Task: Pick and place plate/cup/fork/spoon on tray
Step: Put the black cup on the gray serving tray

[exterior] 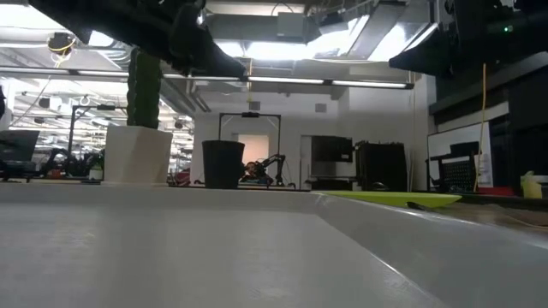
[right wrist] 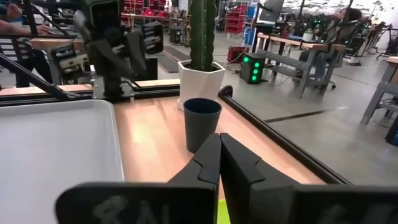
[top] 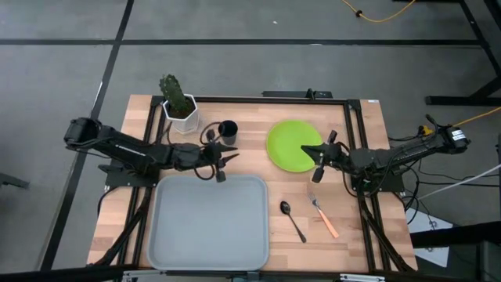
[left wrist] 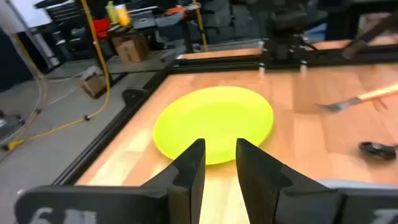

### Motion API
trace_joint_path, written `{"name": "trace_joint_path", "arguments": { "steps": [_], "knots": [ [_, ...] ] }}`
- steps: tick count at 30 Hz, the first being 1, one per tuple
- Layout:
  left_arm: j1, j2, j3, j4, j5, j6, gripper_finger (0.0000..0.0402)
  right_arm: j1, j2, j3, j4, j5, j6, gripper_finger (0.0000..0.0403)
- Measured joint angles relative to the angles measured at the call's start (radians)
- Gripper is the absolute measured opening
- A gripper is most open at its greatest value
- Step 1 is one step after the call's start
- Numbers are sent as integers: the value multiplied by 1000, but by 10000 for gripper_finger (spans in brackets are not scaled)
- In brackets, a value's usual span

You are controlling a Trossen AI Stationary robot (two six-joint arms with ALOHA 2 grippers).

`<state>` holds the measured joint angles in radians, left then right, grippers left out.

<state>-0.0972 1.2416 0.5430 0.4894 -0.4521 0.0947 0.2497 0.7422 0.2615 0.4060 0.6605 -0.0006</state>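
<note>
The lime-green plate (top: 288, 145) lies flat on the wooden table, right of centre. The black cup (top: 227, 131) stands upright by the far left. The dark spoon (top: 292, 220) and the orange-handled fork (top: 323, 215) lie on the table right of the grey tray (top: 207, 227). My left gripper (top: 225, 166) hangs open and empty over the tray's far edge, just on the near side of the cup; its fingers (left wrist: 189, 171) point toward the plate (left wrist: 214, 124). My right gripper (top: 311, 157) is shut (right wrist: 219, 163) and empty above the plate's right edge, pointing at the cup (right wrist: 202, 122).
A white hexagonal pot with a cactus (top: 180, 106) stands at the far left, just left of the cup. A black frame rail (top: 356, 141) runs along the table's far and right sides. Bare wood lies between cup and plate.
</note>
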Motion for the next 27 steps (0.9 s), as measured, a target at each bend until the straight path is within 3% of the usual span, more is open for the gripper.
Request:
{"name": "trace_joint_path", "arguments": {
  "steps": [5, 12, 16, 18, 22, 27],
  "knots": [
    [3, 20, 0, -9, -23, 138, 82, 0, 0, 0, -1, -37, 0, 11],
    [24, 20, 0, 1, -45, -10, 82, 0, 0, 0, -5, -103, 0, 11],
    [97, 12, 0, -24, 133, -116, 82, 0, 0, 0, -7, -105, 1, 11],
    [141, 16, 17, -129, 182, -180, 84, 0, 0, 0, -7, -105, 12, 11],
    [208, 16, 105, -425, 183, -249, 103, 0, 0, 0, -16, -105, 24, 11],
    [233, 16, 238, -488, 190, -164, 120, 0, 0, 0, -38, -105, 22, 11]
  ]
}}
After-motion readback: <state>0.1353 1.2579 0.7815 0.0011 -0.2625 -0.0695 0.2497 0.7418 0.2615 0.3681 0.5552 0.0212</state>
